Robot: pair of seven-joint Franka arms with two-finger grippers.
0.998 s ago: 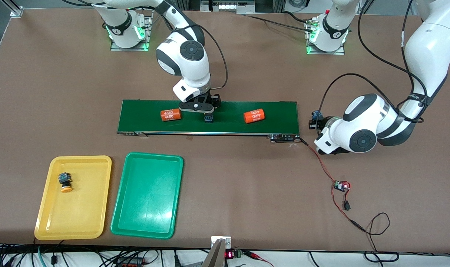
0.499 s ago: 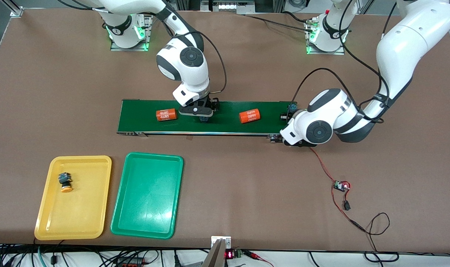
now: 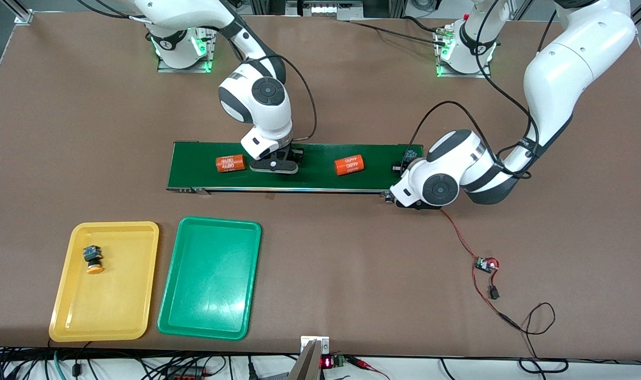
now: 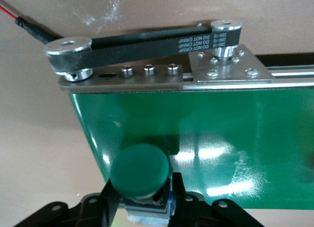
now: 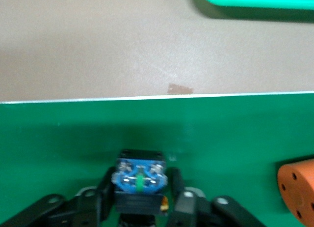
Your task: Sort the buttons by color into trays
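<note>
Between the fingers of my right gripper on the green conveyor belt is a button. Its blue terminal end faces the wrist camera and its cap is hidden. In the front view this gripper covers it. My left gripper is opening around a green-capped button over the belt's end toward the left arm. A yellow-orange-capped button lies in the yellow tray. Beside that tray stands the green tray, with nothing in it.
Two orange "4680" cylinders lie on the belt either side of my right gripper. The belt's pulleys and drive band sit at its end. A small circuit board with red wire lies on the table.
My left arm swung from beside the belt to over its end. My right gripper lowered and closed on the button. Both cylinders drifted along the belt toward the right arm's end.
</note>
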